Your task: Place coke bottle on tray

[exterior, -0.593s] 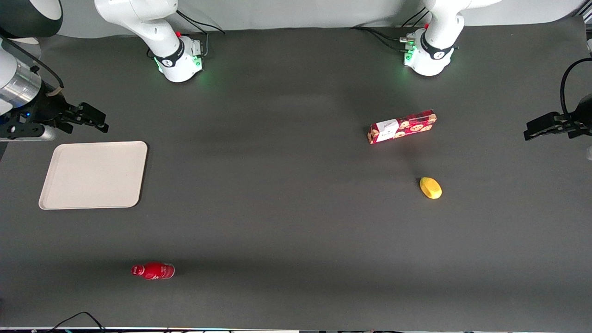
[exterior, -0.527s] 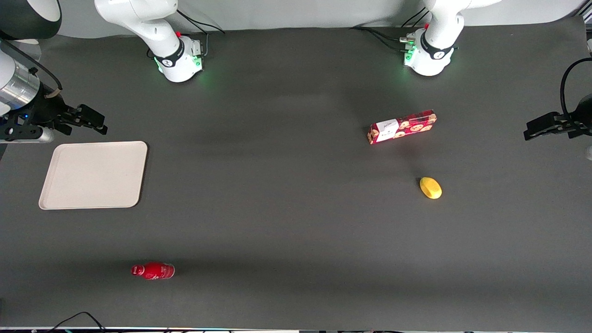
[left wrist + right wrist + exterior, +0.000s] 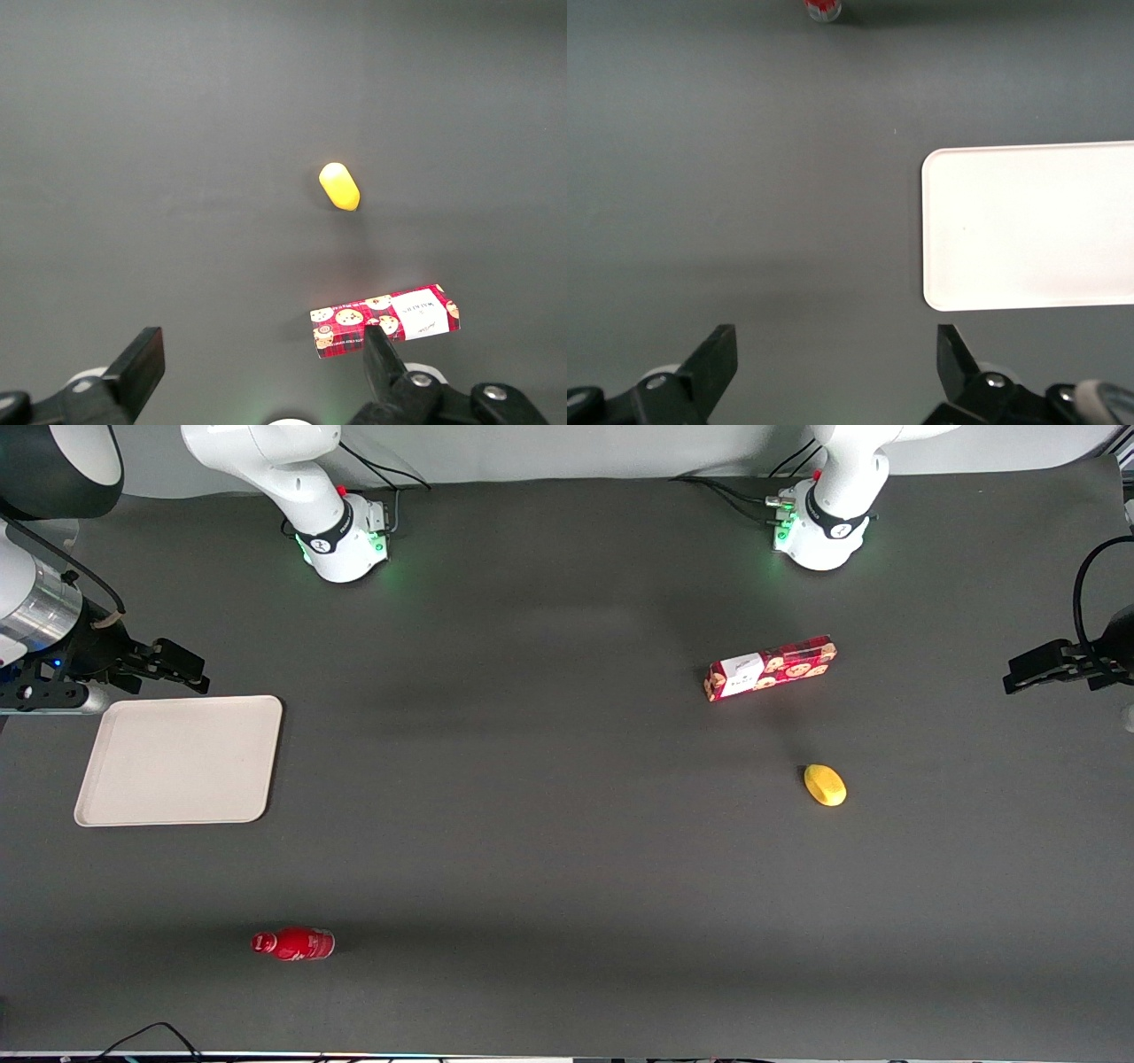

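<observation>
Risk first: the coke bottle point(image 3: 293, 943) stands upright on the surface point(image 3: 549, 850), so it can tip over if I bring a finger down against its curved body off-centre — the likely outcome is a pushed bottle, not a grasp. It sits well apart from the tray point(image 3: 177, 760), nearer the front camera, so I judge the whole reach, grasp and carry is not yet done. A weak pinch on the narrow neck could also let it swing or slip during transfer.

End effector point(image 3: 182, 666) status: fingers spread apart, nothing between them, hovering just above the tray's edge that lies farthest from the front camera. The right wrist view confirms the gap between the fingertips point(image 3: 950, 350), with the tray point(image 3: 1028, 226) and the bottle's base end point(image 3: 822, 8) both visible.

Change against the earlier frames: the end effector has shifted slightly — lower in the front view and closer to the tray rim. Bottle, tray, cookie box point(image 3: 771, 668) and yellow object point(image 3: 825, 785) have not moved.
</observation>
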Controlling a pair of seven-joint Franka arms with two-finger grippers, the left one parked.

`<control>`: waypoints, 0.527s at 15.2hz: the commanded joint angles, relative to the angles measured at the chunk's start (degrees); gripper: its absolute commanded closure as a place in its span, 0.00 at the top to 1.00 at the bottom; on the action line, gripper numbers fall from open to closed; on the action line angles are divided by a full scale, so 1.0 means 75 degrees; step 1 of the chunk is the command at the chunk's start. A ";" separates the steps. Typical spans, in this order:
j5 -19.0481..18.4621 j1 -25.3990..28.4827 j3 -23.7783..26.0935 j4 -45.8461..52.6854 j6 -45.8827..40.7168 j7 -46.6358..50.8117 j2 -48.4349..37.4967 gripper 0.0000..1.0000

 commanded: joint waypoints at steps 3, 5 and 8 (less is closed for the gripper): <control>-0.0075 0.0079 0.0088 0.0377 -0.0567 0.0088 -0.0332 1.00; -0.0075 0.0079 0.0088 0.0493 -0.0789 0.0088 -0.0380 1.00; -0.0075 0.0114 0.0100 0.0669 -0.0907 0.0100 -0.0368 1.00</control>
